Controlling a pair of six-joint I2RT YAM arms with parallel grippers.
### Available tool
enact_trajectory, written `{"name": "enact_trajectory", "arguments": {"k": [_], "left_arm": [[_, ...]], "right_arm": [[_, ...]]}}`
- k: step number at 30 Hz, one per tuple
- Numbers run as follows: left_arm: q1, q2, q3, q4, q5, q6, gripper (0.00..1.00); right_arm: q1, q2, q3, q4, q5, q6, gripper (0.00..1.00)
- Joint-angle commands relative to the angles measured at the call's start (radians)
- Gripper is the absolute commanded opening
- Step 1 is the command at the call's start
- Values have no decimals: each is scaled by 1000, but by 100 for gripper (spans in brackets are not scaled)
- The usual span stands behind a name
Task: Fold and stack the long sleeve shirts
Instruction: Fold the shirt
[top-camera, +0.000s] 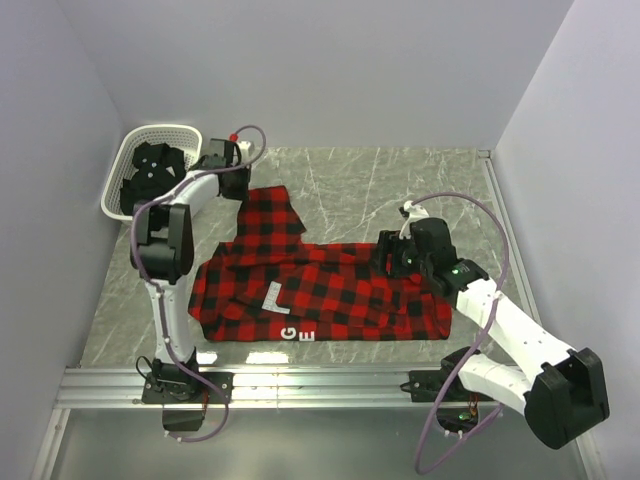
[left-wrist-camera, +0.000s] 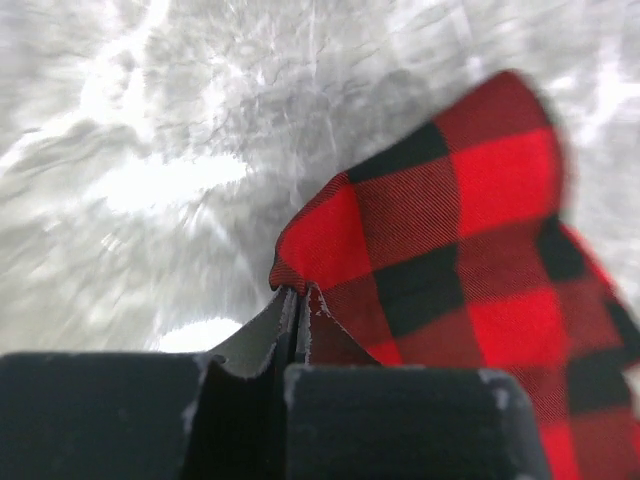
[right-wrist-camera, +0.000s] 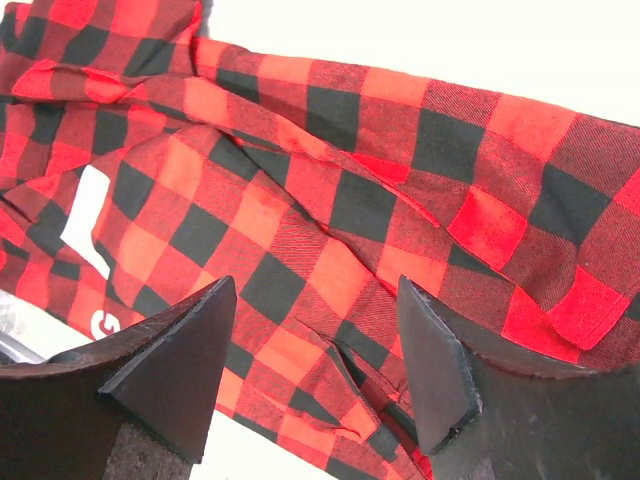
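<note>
Flannel shirt (top-camera: 320, 290) lies spread across the worktop (top-camera: 400, 180), with 1 sleeve extending toward the far side. Left end effector (left-wrist-camera: 297, 310) is closed, pinching that sleeve's edge. Right end effector (right-wrist-camera: 315, 290) hovers open above the shirt's right part.

Bright, even light from overhead, shadows soft. The left wrist view is smeared with blur, the surface (left-wrist-camera: 150, 120) glaring white; the right wrist view shows the flannel shirt (right-wrist-camera: 330, 200) crisply, background blown out.
</note>
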Motion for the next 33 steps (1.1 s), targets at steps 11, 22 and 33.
{"name": "enact_trajectory", "arguments": {"k": [11, 22, 33], "left_arm": [[-131, -740, -366, -91, 95, -157, 1], [-200, -1212, -840, -111, 312, -385, 1], [-203, -1392, -978, -155, 520, -516, 4]], "right_arm": [[20, -77, 30, 24, -25, -7, 71], [22, -111, 20, 21, -20, 13, 70], [17, 43, 73, -34, 139, 119, 69]]}}
